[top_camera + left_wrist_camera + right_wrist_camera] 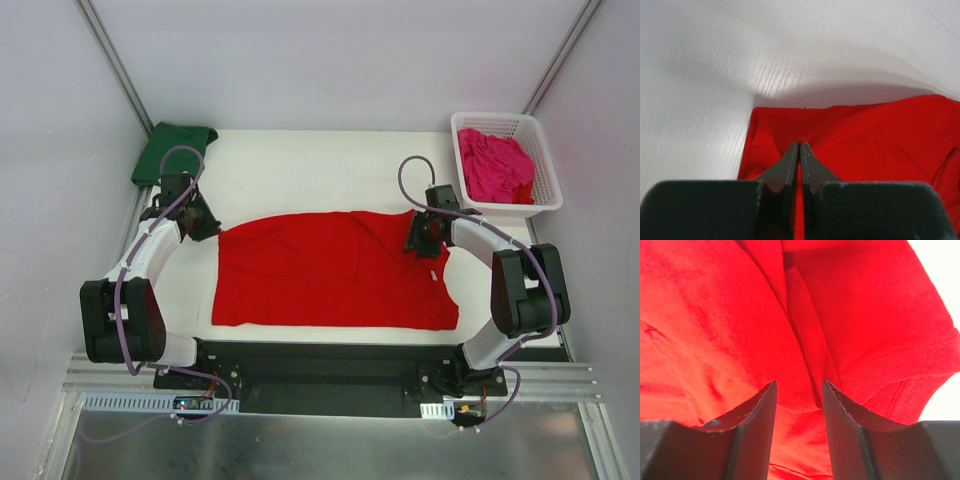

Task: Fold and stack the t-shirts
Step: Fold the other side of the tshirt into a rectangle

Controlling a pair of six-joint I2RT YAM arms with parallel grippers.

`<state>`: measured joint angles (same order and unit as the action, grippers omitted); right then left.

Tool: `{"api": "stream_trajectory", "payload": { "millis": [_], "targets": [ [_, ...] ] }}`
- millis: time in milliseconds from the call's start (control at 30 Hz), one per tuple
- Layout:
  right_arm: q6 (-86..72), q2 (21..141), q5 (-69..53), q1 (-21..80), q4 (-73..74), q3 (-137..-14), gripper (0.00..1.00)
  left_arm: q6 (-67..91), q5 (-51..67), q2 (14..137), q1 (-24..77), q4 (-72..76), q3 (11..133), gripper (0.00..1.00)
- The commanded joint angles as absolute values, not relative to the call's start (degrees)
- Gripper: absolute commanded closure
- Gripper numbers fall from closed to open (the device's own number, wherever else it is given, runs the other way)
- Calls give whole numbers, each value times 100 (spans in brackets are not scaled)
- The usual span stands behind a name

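Red shirt (330, 275) lies spread at the centre of the table (300, 165). Left gripper (799, 145): jaws closed, pinching the shirt's left edge. Right gripper (799, 385): jaws apart, straddling a fold beside the sleeve. Far left corner: green shirt (172, 150). Far right: pink shirt (495, 165), crumpled in the basket (547, 185).
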<state>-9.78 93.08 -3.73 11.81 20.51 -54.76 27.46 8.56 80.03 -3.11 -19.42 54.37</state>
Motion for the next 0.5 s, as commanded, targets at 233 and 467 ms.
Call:
{"api": "stream_trajectory", "payload": {
  "millis": [233,467],
  "targets": [
    [-949,9316,-510,1151,1890,-5546,59,2690,870,7954,-378,-1942,5449,100],
    [-932,9413,-562,1151,1890,-5669,59,2681,835,7902,-378,-1934,5449,100]
  ]
}}
